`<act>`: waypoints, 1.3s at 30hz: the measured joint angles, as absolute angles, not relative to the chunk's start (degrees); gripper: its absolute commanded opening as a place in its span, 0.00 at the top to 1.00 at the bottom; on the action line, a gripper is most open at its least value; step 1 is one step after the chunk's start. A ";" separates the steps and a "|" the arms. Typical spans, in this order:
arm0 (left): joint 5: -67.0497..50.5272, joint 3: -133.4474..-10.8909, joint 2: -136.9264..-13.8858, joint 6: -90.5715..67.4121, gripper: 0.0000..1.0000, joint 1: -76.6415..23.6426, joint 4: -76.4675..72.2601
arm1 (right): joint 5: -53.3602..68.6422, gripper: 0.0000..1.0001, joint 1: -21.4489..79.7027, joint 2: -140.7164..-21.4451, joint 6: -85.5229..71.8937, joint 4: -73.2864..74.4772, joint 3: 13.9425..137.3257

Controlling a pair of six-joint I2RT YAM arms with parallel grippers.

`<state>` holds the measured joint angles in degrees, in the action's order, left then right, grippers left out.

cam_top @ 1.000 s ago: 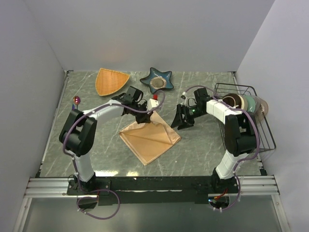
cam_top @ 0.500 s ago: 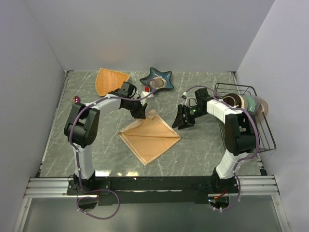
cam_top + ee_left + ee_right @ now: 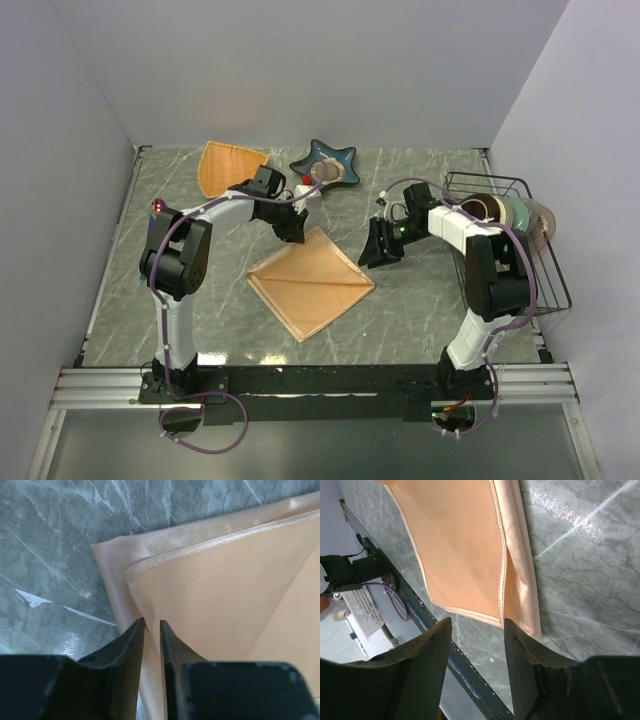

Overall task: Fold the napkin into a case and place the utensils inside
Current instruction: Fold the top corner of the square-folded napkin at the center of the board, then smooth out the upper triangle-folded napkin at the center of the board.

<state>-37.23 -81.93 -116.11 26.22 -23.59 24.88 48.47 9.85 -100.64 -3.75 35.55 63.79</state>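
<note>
Left gripper [image 3: 151, 622] has let the shiny peach-orange satin napkin [image 3: 312, 280] fall flat, jaws barely apart, arm stretched far. Right gripper [image 3: 477, 623] is about half open.

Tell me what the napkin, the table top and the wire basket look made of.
The napkin: satin-like woven cloth, peach, soft sheen, stitched hem. The table top: grey-green marble look with white veins, glossy glare; stone or laminate, cannot tell. The wire basket: thin black rods, probably coated metal.

Both wrist views cut off the napkin [image 3: 225, 605].
</note>
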 measured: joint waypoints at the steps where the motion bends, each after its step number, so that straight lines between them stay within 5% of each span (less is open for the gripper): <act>1: -37.19 -82.46 -116.25 26.09 0.69 -23.59 25.02 | 48.47 0.47 9.85 -100.64 -3.73 35.57 63.75; 7: -36.88 -85.56 -116.40 25.56 0.53 -23.51 25.23 | 48.40 0.48 9.85 -100.64 -3.64 35.57 63.70; 30: -36.88 -64.62 -99.90 13.34 0.44 -18.02 27.33 | 37.23 0.60 18.39 -99.53 -3.51 29.15 61.98; 35: -36.12 -62.19 -99.11 12.08 0.47 -17.54 27.27 | 35.90 0.62 18.39 -99.61 -3.27 29.02 61.65; 39: -35.24 -61.60 -97.84 11.49 0.53 -17.12 27.27 | 34.96 0.72 18.39 -100.31 -2.96 28.64 61.47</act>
<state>-35.24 -61.60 -97.84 11.49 -17.12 27.27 34.96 18.39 -100.31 -2.96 28.64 61.47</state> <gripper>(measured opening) 0.517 0.353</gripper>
